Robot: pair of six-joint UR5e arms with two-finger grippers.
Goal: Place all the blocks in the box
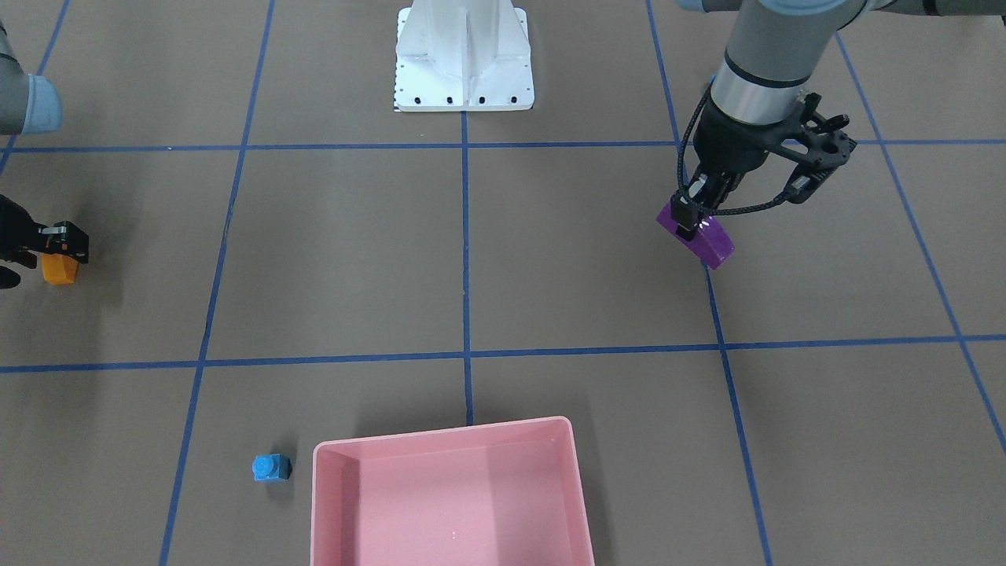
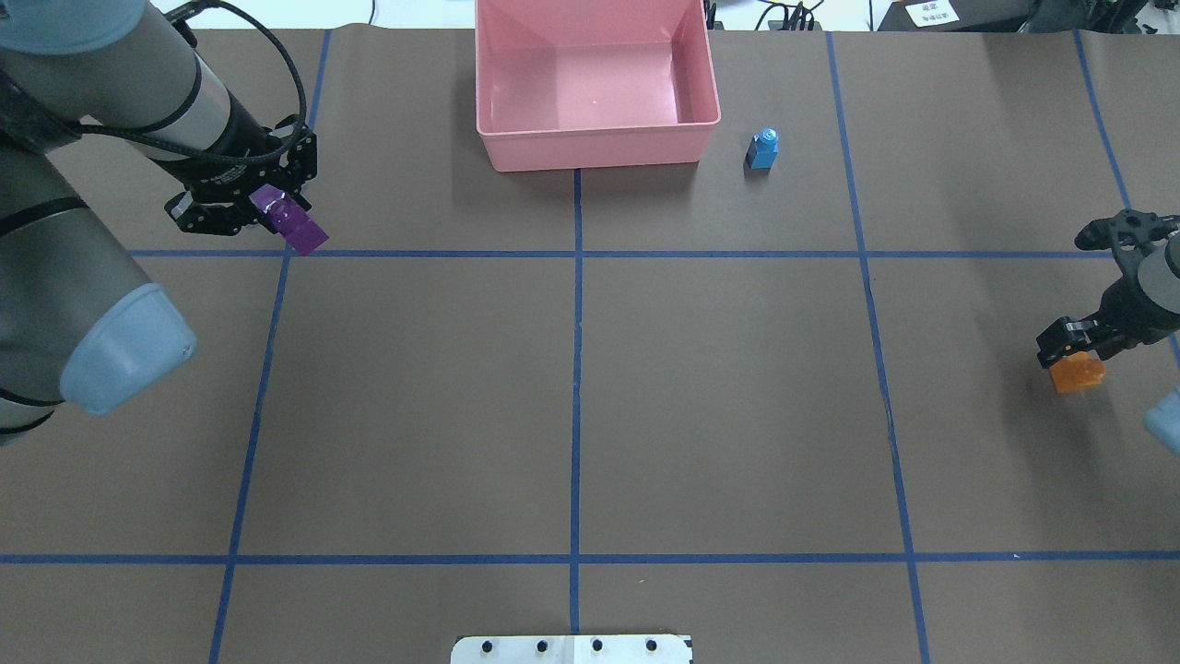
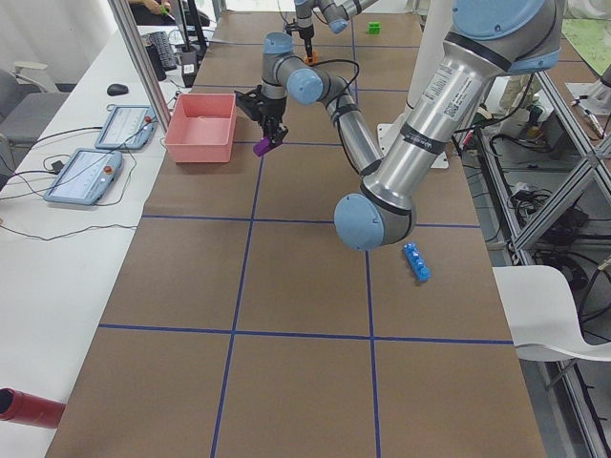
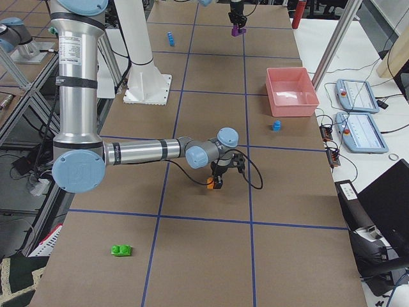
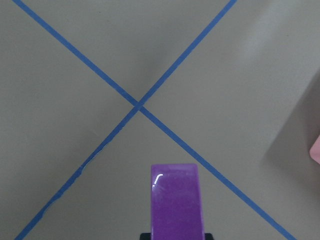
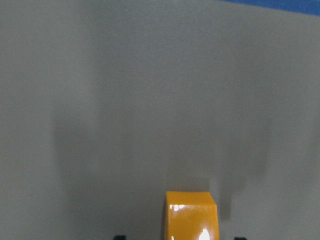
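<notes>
**One off-centre hold, one long carry**

Front-facing view: the left end effector (image 1: 692, 216) is clamped on the upper end of the purple block (image 1: 703, 242), which hangs slanted below the fingers. A hold that far from the middle could let the block swivel or slip out mid-carry. The right end effector (image 1: 61, 248) is closing on the orange block (image 1: 60, 270) from above. The box (image 1: 444, 435) is well apart from both. The tiny blue cube (image 1: 271, 468) sits just beside the box wall, where a low approach could knock it.

Overhead view: the purple block juts from the left fingers toward the box. No block shows inside the box.

Left side view: the long blue bar (image 3: 416, 261) lies on the worktop (image 3: 286, 277) near the left arm's elbow (image 3: 372, 221), well apart from the box.

Right side view: the orange block stands between the open right fingertips, on the worktop.

Left wrist view: the purple block sits bottom centre, and the worktop looks well beneath it.

Right wrist view: the orange block sits bottom centre between the fingertips.
</notes>
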